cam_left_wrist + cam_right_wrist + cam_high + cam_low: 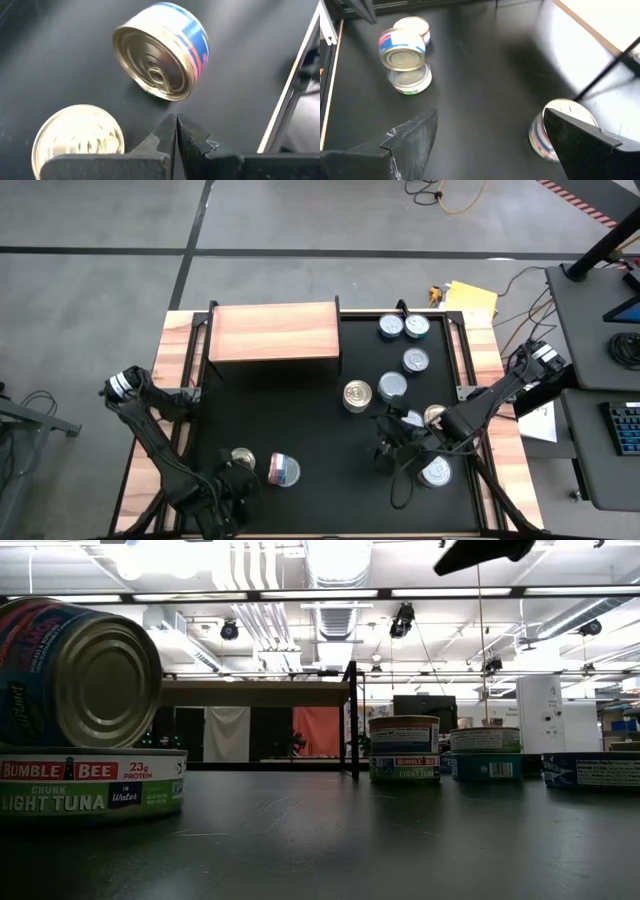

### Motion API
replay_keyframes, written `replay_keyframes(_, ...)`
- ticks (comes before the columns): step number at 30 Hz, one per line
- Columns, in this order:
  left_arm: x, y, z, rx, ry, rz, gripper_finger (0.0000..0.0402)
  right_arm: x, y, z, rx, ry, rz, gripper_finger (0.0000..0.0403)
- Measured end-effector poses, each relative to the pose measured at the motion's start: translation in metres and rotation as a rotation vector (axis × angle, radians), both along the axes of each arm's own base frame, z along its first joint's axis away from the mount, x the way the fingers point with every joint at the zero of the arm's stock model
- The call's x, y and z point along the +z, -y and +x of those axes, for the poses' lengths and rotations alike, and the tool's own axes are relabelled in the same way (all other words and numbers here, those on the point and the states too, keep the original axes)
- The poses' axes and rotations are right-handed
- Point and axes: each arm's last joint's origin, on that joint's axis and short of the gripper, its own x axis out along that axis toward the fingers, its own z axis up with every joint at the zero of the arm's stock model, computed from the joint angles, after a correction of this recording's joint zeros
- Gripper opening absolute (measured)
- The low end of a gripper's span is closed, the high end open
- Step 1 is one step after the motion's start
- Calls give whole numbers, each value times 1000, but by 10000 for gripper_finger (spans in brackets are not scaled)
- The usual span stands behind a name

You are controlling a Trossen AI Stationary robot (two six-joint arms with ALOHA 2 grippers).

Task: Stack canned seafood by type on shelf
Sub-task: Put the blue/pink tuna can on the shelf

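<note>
High view: tins [391, 386] scattered on tabletop [300, 430] beside bare shelf [273, 331]; rigid, smooth, likely slippery, best pinched across the round wall; left gripper [176, 131] closed, empty; right gripper [487, 137] wide, empty.

Tilted can [80, 675] atop tuna tin [92, 786]; stacked cans [404, 749] beyond.

A black surface [300, 420] on a grey floor; a yellow box [470, 298] and keyboard [624, 428] sit nearby.
</note>
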Motion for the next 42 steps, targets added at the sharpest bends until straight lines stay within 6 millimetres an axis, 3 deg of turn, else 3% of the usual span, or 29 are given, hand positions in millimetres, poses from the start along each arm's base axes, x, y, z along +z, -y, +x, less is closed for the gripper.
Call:
replay_keyframes(8, 40, -2, 0, 273, 14, -88, 0, 4, 3, -21, -36, -60, 24, 354)
replay_keyframes(18, 52, 33, 26, 419, -82, -7, 0, 3, -14, -57, -24, -141, 58, 354)
replay_keyframes(23, 59, 55, 44, 404, -35, -29, 0, 1, -17, -64, -6, -189, 57, 354)
replay_keyframes(28, 62, 62, 63, 413, 0, -60, 0, 0, -17, -66, 27, -216, 34, 354)
replay_keyframes(34, 61, 55, 84, 462, -18, -84, 0, -1, -17, -66, 83, -253, 7, 354)
replay_keyframes(42, 69, 28, 109, 535, -146, -183, 0, 3, -12, -73, 129, -308, -1, 354)
